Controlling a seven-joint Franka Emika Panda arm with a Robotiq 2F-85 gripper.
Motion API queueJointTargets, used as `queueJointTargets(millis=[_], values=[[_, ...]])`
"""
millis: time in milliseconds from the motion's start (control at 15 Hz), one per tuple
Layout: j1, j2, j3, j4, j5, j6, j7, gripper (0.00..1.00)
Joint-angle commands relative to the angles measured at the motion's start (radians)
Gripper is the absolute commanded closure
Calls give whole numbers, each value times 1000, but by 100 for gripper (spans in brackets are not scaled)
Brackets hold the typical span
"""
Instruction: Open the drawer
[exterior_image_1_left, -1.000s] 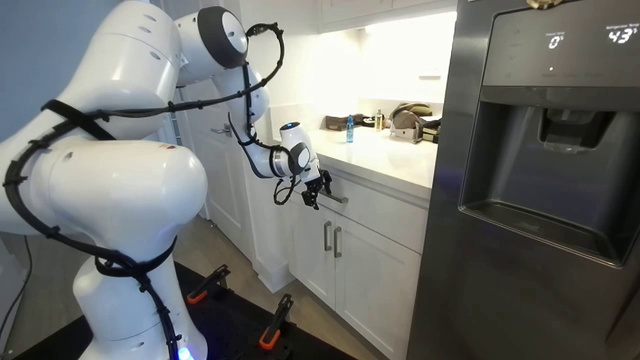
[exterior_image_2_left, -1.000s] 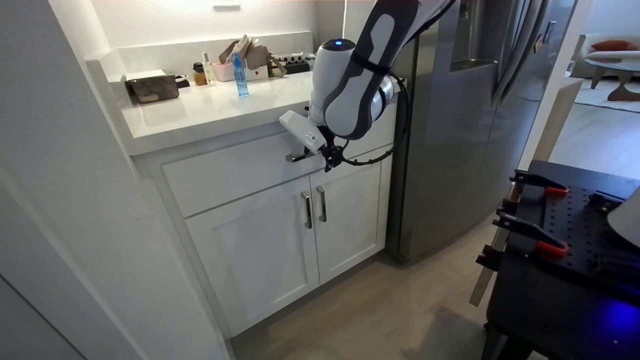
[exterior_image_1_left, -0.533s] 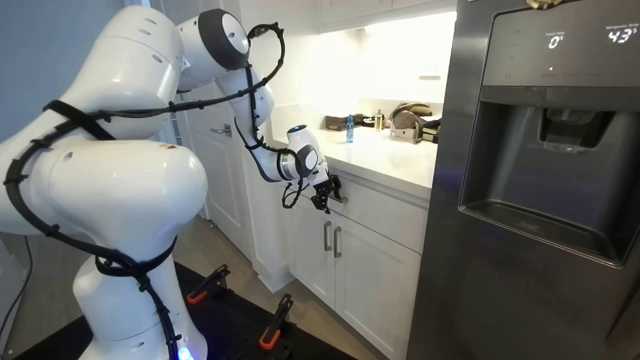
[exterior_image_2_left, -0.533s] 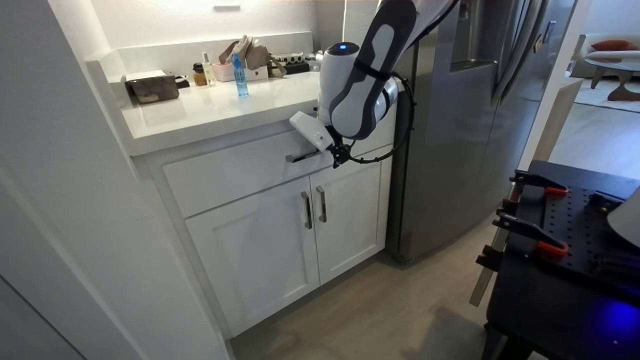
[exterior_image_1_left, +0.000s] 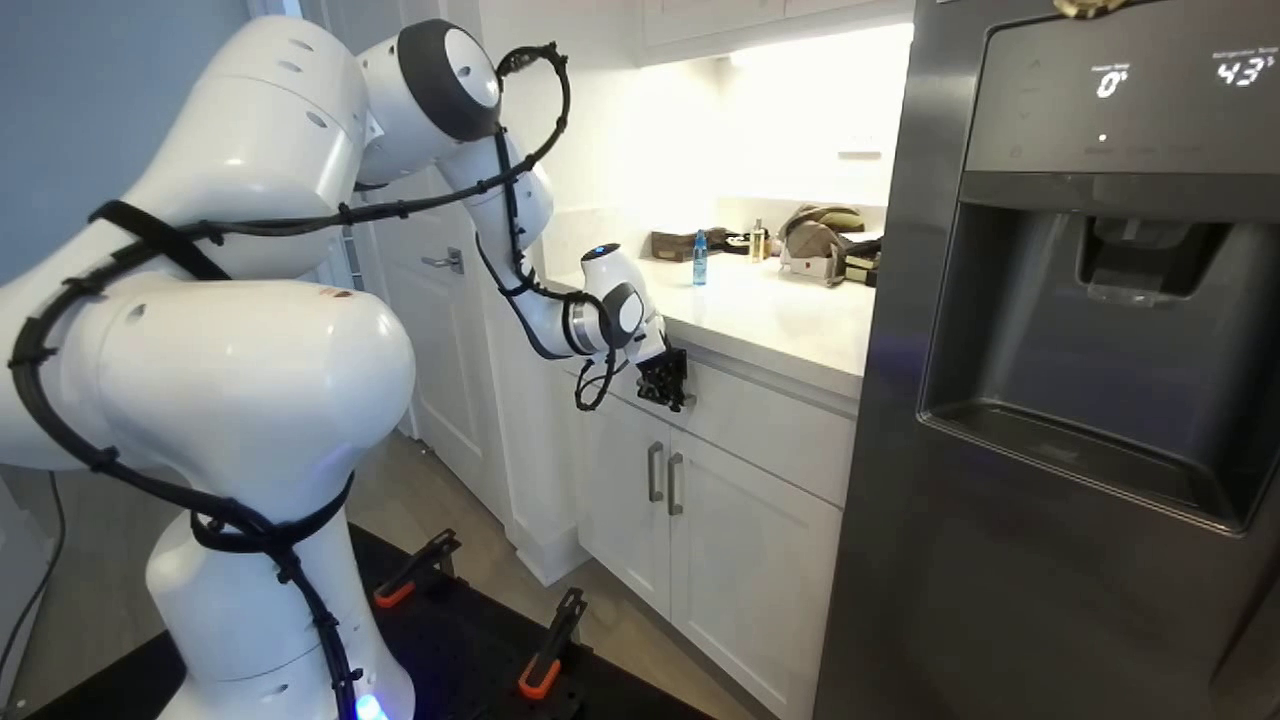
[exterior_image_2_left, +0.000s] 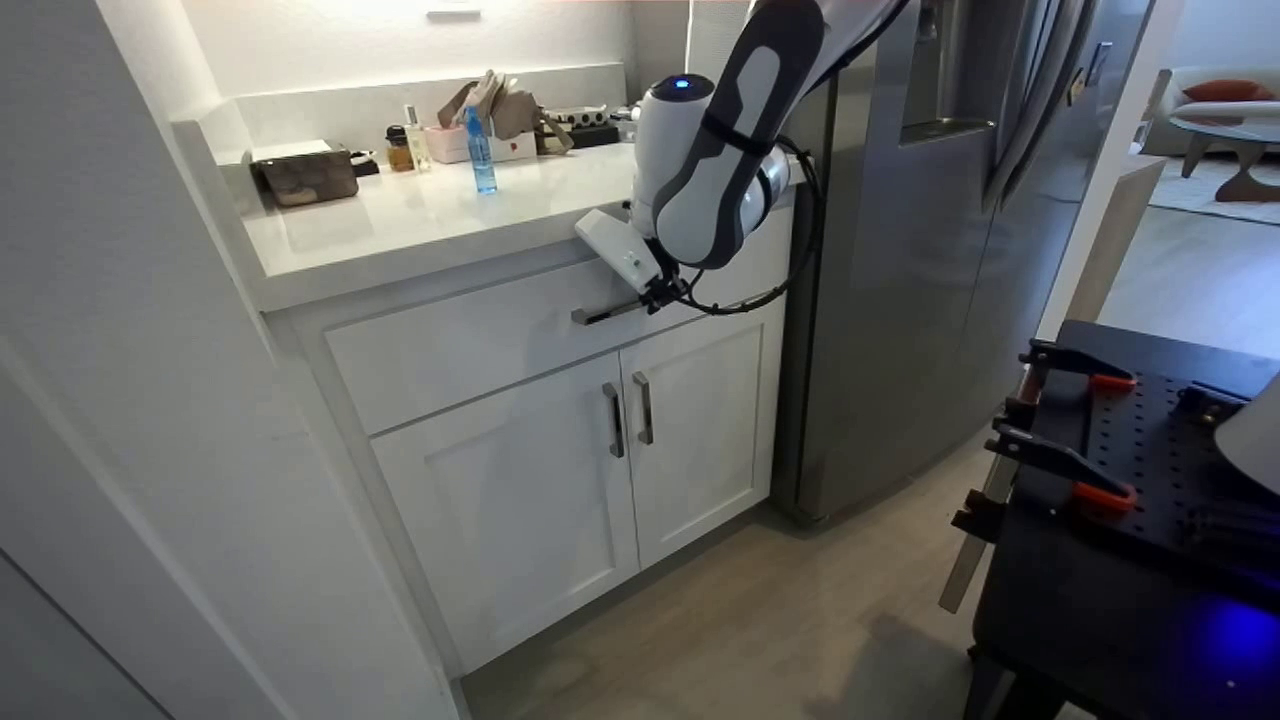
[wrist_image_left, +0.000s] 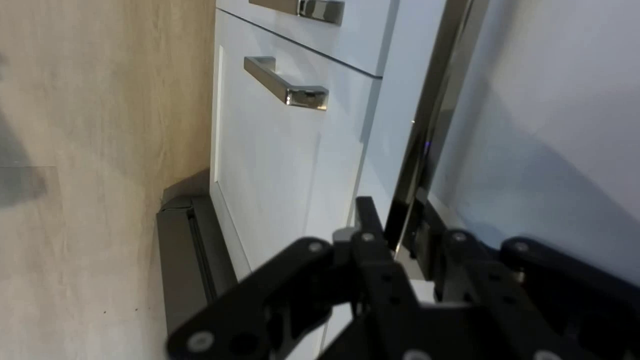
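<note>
The drawer (exterior_image_2_left: 450, 345) has a wide white front under the countertop and sits flush with the cabinet in both exterior views. Its short silver bar handle (exterior_image_2_left: 598, 315) is partly covered by my gripper (exterior_image_2_left: 660, 295). In the wrist view the handle (wrist_image_left: 434, 115) runs down between the two black fingers (wrist_image_left: 369, 215), with the drawer front (wrist_image_left: 550, 125) close on the right. My gripper (wrist_image_left: 395, 210) is shut on the handle. Seen in an exterior view, the gripper (exterior_image_1_left: 668, 382) hides most of the bar. The drawer's inside is hidden.
White cabinet doors (exterior_image_2_left: 520, 500) with vertical handles (exterior_image_2_left: 614, 420) lie below the drawer. A blue bottle (exterior_image_2_left: 480, 150) and several other items stand on the countertop (exterior_image_2_left: 400, 220). The steel fridge (exterior_image_2_left: 900, 300) borders the cabinet. The arm's black table (exterior_image_2_left: 1130, 590) carries clamps.
My gripper has moved in along the handle and its jaws have come together around the bar. The gripper is at about the same height as before. The drawer has not moved.
</note>
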Motion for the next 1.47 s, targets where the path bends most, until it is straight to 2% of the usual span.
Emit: queueJointTargets(millis=[0, 267, 733, 1067, 1400], values=[[-3, 12, -6, 24, -13, -19, 27, 97], [-24, -17, 32, 11, -25, 11, -6, 95], [18, -52, 38, -34, -37, 35, -12, 95], [63, -76, 19, -62, -56, 41, -9, 95], [144, -107, -31, -124, -68, 52, 5, 95]])
